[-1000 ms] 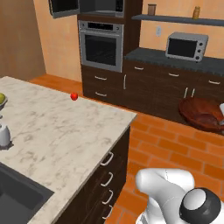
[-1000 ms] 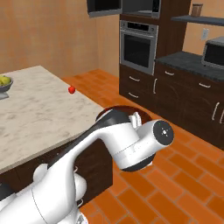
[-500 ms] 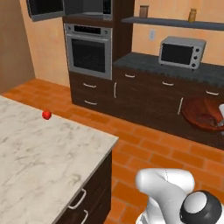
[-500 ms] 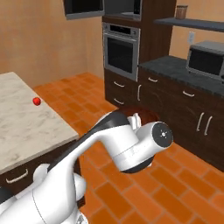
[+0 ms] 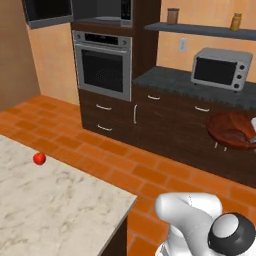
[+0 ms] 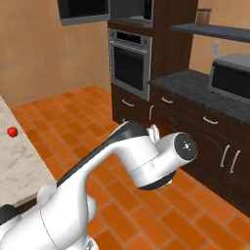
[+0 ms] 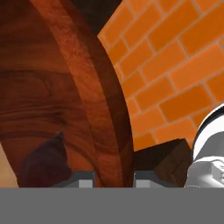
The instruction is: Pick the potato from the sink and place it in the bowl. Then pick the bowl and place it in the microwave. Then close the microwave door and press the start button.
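My fingers (image 7: pixel 114 177): closed tight on the rim of the bowl (image 7: pixel 65 100), one tip on each side of its wall, low in the hand view.

Bowl: reddish-brown, wood-grained, held in the air above the orange brick floor (image 7: pixel 175 65); in the left base view it hangs at the right edge (image 5: pixel 231 131), in front of the dark lower cabinets (image 5: pixel 165 125).

Potato (image 7: pixel 43 159): dark lump lying inside the bowl, against its inner wall, just beside my left finger tip.

Microwave (image 5: pixel 102 11): built into the tall dark-brown column, above the wall oven (image 5: pixel 102 64); its cavity stands open.

Microwave door (image 5: pixel 47 11): black glass panel swung out to the left of the cavity.

Small silver box with a dark window (image 5: pixel 221 69): on the dark counter to the right of the oven column.

Shelf (image 5: pixel 200 29): above that counter, carrying two jars.

Tabletop (image 5: pixel 55 205): pale marble island at lower left.

Red ball (image 5: pixel 39 158): small, bright, near the tabletop's far edge.
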